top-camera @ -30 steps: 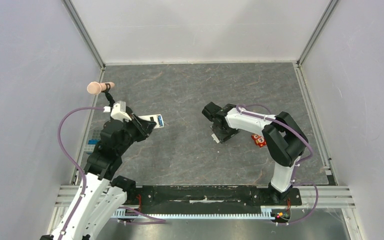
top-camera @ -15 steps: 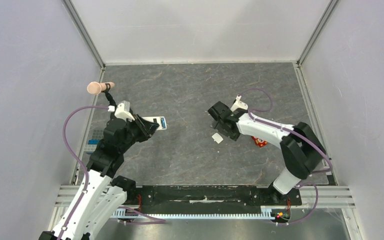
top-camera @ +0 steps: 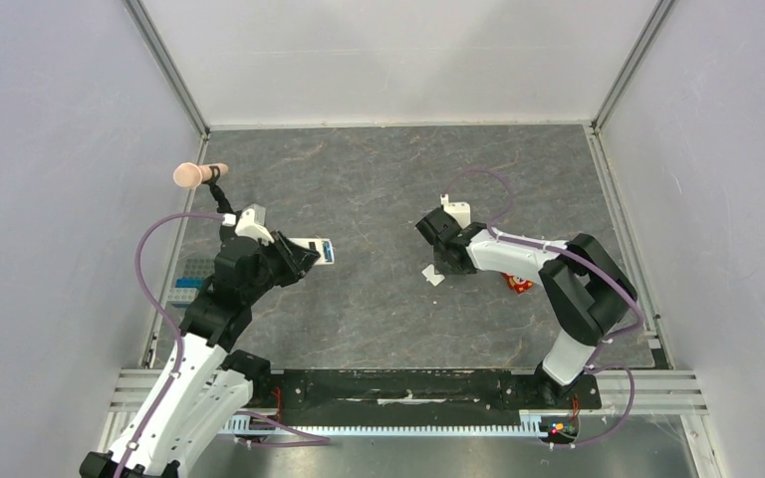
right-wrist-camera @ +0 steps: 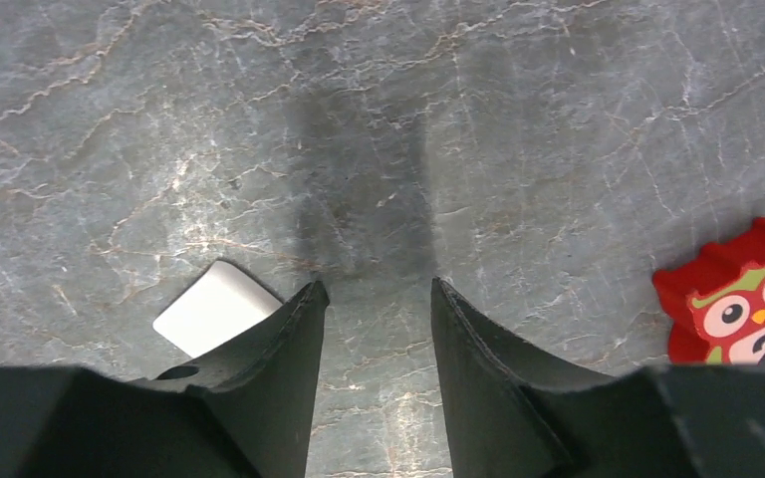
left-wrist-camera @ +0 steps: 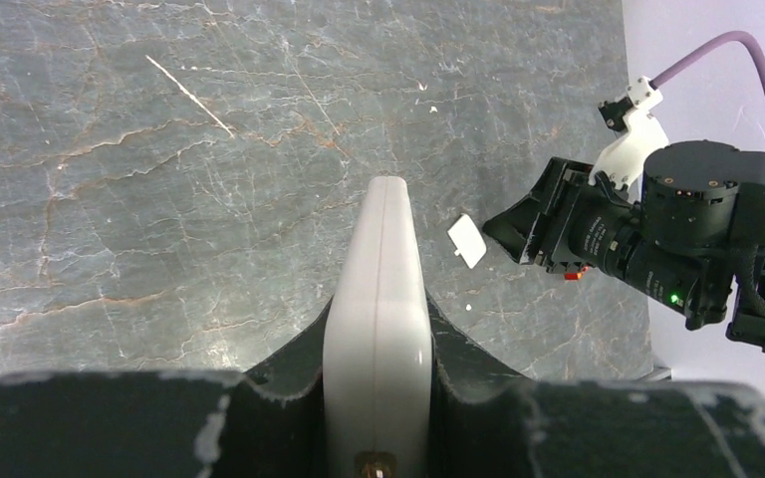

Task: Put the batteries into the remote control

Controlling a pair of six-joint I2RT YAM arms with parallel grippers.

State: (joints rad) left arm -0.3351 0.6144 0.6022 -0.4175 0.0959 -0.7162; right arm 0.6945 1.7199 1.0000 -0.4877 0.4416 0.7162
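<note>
My left gripper (top-camera: 294, 261) is shut on the white remote control (top-camera: 311, 246), held above the table's left side. A blue battery (top-camera: 328, 251) shows at the remote's outer end. In the left wrist view the remote (left-wrist-camera: 379, 269) stands on edge between the jaws of the left gripper (left-wrist-camera: 379, 329), plain white side up. My right gripper (right-wrist-camera: 374, 287) is open just above the bare table with nothing between its fingers. In the top view the right gripper (top-camera: 442, 249) points down near the table's middle.
A small white cover piece (right-wrist-camera: 217, 307) lies just left of the right gripper's left finger, also seen as the cover (top-camera: 432, 275) and cover (left-wrist-camera: 466, 240). A red owl-faced block (right-wrist-camera: 742, 299) lies to its right. A pink-headed tool (top-camera: 197, 174) and a blue-grey tray (top-camera: 189, 274) sit along the left wall.
The right gripper spread wide, then narrowed again, and its wrist turned and moved back from the white cover, which stays on the table. The left arm shifted the remote slightly right and nearer.
</note>
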